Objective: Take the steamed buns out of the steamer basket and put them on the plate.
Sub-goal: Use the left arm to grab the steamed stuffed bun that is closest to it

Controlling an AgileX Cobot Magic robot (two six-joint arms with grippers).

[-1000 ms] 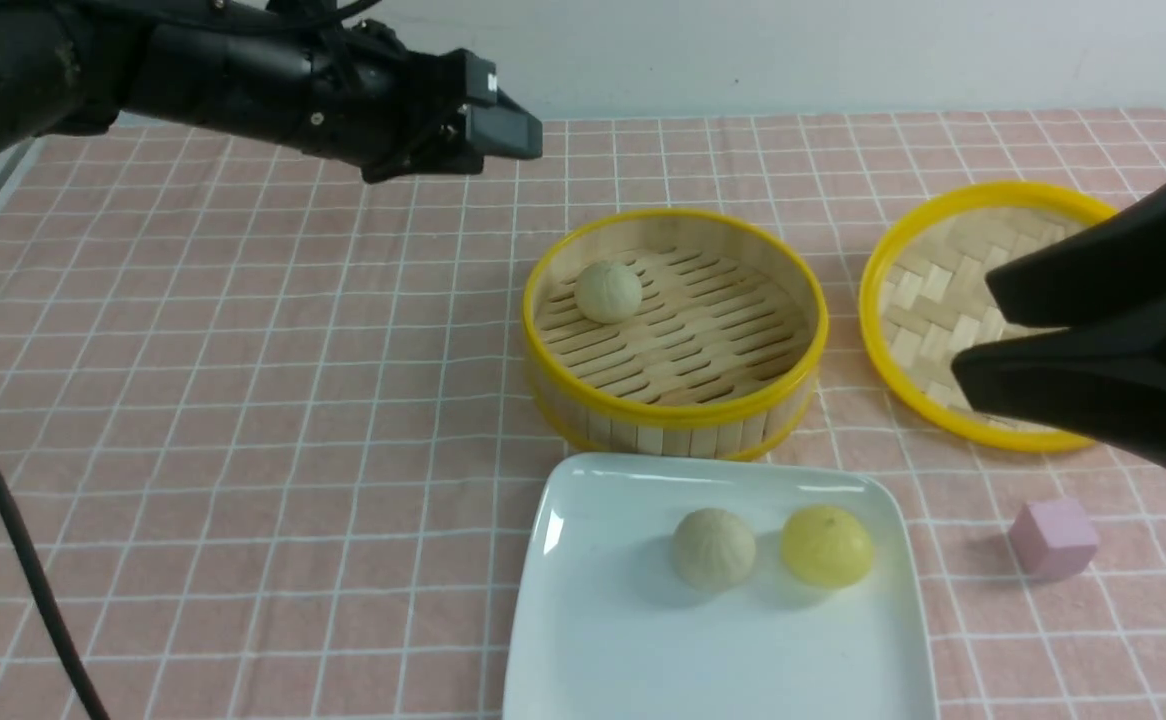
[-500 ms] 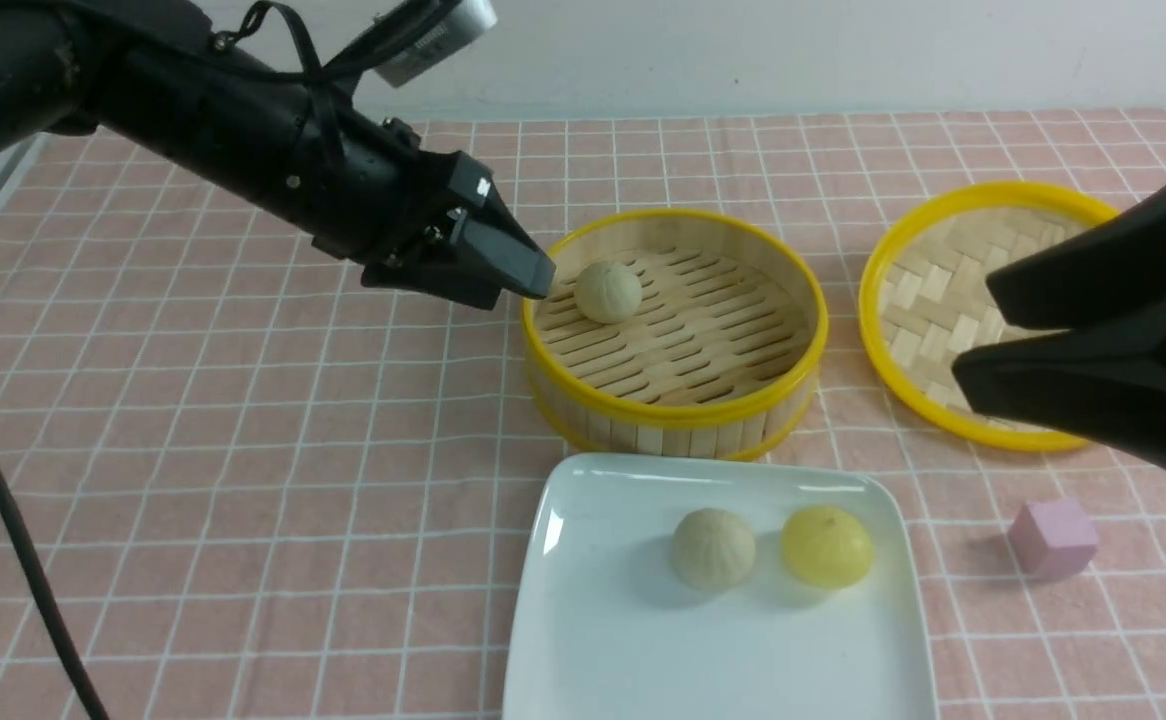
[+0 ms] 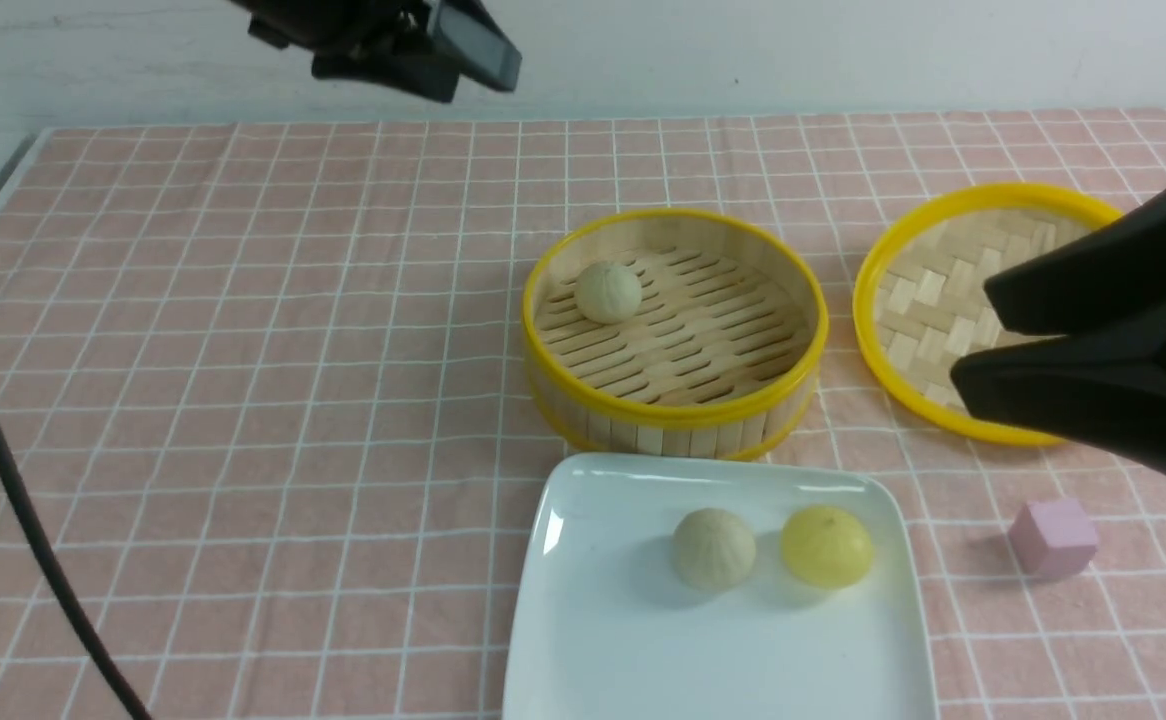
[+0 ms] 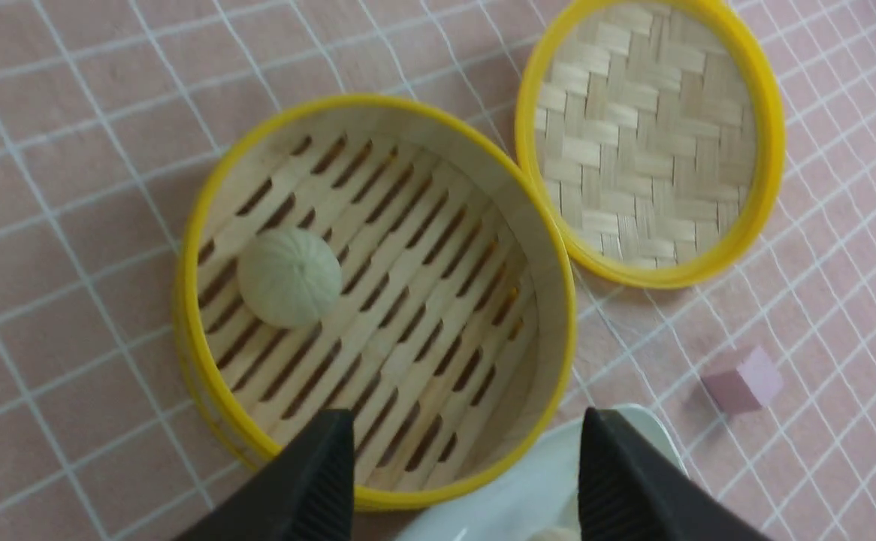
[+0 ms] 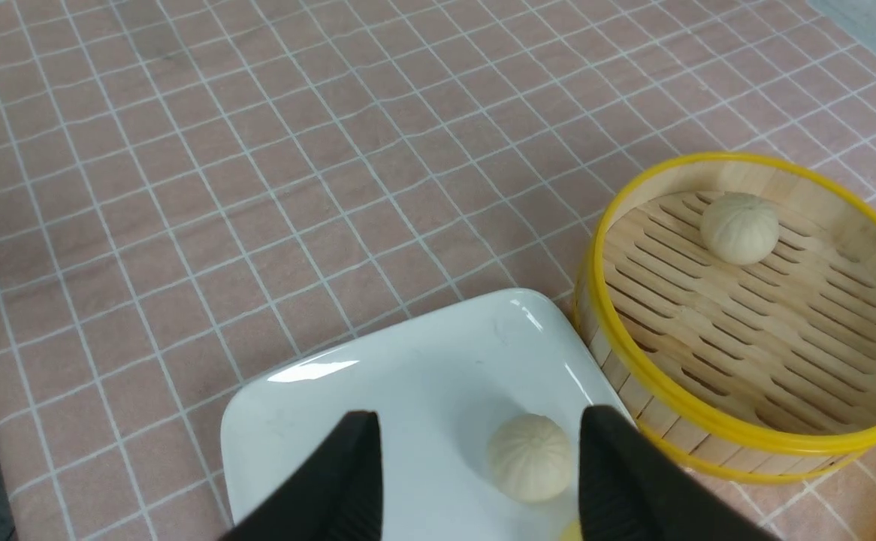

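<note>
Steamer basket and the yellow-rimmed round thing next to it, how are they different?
The steamer basket is deep, with a tall slat wall; the lid is shallow. The basket's floor is slatted with gaps; the lid's is tightly woven. The basket holds one pale bun; the lid holds nothing. Both are round bamboo with yellow rims, lying open side up.

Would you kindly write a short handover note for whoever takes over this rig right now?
Left hand: open, empty, held high over the table, its camera looking down into the steamer basket.
Right hand: open, empty, raised near the plate.
Done: first beige bun and yellow bun sit side by side on the plate, not touching.
Left: last beige bun lies in the steamer basket near its far-left wall. It likely goes next onto the plate's bare area.
</note>
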